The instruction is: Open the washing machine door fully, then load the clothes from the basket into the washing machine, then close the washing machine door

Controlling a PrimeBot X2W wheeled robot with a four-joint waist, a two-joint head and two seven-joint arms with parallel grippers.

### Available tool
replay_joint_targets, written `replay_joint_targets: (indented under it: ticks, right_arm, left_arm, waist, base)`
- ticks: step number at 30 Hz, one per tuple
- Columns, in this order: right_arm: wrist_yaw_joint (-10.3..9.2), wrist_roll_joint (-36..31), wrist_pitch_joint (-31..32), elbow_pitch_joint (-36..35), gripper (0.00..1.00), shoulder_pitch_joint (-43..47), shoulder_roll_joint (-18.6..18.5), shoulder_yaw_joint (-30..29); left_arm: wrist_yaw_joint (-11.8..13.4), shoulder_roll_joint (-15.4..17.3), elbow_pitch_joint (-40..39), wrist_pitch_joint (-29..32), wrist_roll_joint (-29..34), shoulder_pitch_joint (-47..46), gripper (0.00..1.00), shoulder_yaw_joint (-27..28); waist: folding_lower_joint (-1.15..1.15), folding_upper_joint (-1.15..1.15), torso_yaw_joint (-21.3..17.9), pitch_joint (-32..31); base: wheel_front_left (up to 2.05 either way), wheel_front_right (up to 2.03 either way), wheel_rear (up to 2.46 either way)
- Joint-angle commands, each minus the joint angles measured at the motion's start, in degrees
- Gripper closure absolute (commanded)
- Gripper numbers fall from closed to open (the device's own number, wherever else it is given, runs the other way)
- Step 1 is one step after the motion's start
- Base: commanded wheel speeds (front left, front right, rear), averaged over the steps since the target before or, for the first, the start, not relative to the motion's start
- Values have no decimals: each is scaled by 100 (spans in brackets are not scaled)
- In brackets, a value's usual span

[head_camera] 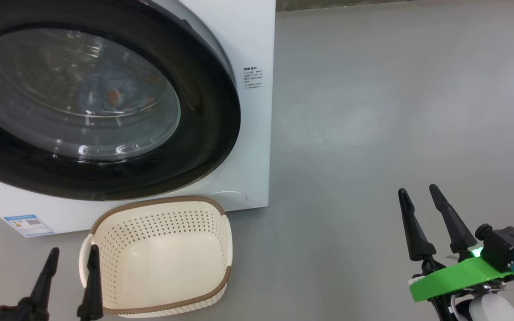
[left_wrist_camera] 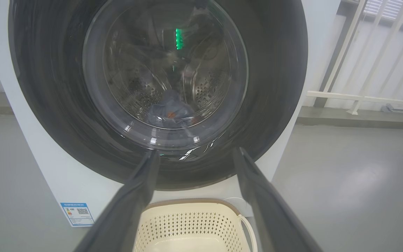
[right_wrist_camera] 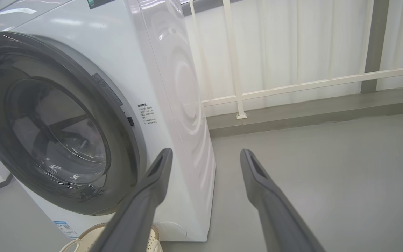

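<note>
The white washing machine [head_camera: 257, 133] stands at the upper left. The washing machine door [head_camera: 208, 111], black-rimmed with a glass bowl, lies flush against its front. Through the glass I make out the clothes [left_wrist_camera: 171, 110], light blue with an orange spot, low in the steel drum. The cream basket [head_camera: 154, 203] sits on the floor below the door, and its inside is bare. My left gripper [head_camera: 73, 249] is open, its fingers beside the basket's left handle and pointing at the door [left_wrist_camera: 275, 105]. My right gripper [head_camera: 417, 189] is open over the floor, right of the machine [right_wrist_camera: 173, 87].
Grey floor [head_camera: 395, 111] stretches to the right of the machine. A white railing [right_wrist_camera: 292, 85] and a wall run behind it. A blue label sticker [head_camera: 28, 224] marks the machine's lower left front. The basket's rim [right_wrist_camera: 82, 232] peeks in under the door.
</note>
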Motion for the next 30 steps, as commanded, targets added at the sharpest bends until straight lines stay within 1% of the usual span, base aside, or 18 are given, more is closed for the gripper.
replay_joint_targets:
  ticks: [1,10,30]
  right_arm:
    - [-15,-62,-28,-173,0,13,-47,78]
    - [-15,-85,-28,-211,0,98,-8,-13]
    - [-15,-88,-28,-244,0,70,-13,-6]
  left_arm:
    - [3,101,-160,-37,85,-82,0,220]
    - [3,86,-211,-37,98,-38,0,263]
    - [3,27,-303,-37,145,-32,0,312]
  waist:
    - [0,0,-17,-14]
    - [0,0,-2,-23]
    - [0,0,36,25]
  base:
    - [0,0,0]
    - [0,0,0]
    - [0,0,0]
